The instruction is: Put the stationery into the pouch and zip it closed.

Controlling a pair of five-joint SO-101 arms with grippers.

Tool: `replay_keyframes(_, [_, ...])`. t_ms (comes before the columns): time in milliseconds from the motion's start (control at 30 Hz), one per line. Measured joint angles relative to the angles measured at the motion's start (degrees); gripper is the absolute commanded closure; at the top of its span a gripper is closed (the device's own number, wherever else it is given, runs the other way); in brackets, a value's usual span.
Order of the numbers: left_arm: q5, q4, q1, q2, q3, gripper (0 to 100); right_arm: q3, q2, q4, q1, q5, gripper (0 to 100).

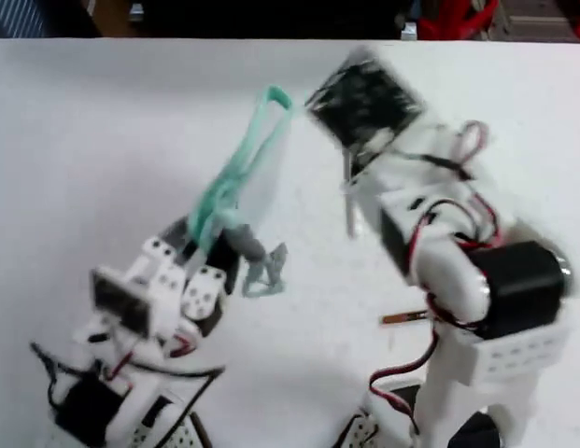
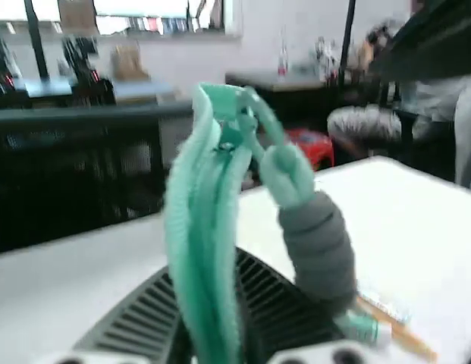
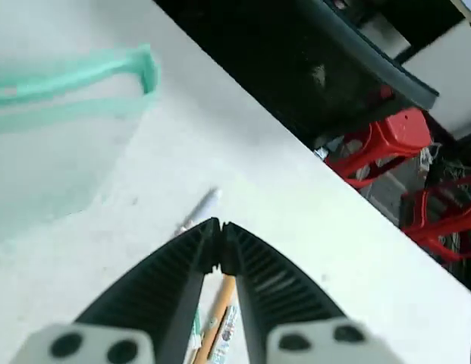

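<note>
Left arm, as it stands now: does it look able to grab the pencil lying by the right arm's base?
Probably not. The left pincer is shut on the pouch, holding it up, so it has no free grip, and the pencil lies over by the other arm.

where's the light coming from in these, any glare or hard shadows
High view: the table is evenly bright, with no glare and only faint shadows beside the arms. Left wrist view: the windows in the room behind the pouch are washed out white. Right wrist view: the table is bright and the room beyond it dark; the shut right tool stands dark against the table.
</note>
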Motion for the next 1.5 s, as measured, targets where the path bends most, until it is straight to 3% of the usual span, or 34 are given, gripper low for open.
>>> replay_keyframes(200, [0.2,-0.1,-0.6,16.3,-4.6,98,7.9,6.5,-0.6,6.4,-1.9,80.9])
replay_keyframes(533, [0.3,0.2,-3.0,20.3,-6.6,98,12.7,33.3,-12.2,9.5,-2.5,84.1])
replay_keyframes(667, [0.3,0.7,-3.2,20.3,-6.9,98,12.2,42.3,-18.7,8.8,-7.8,84.1])
replay_keyframes(1000, [0.3,-3.7,-9.4,20.2,-4.2,98,-9.6,67.0,-18.3,5.9,-15.6,84.1])
replay_keyframes(1500, [0.2,-8.4,-9.9,20.2,-1.1,98,-42.6,94.9,-10.2,5.5,-15.6,86.1])
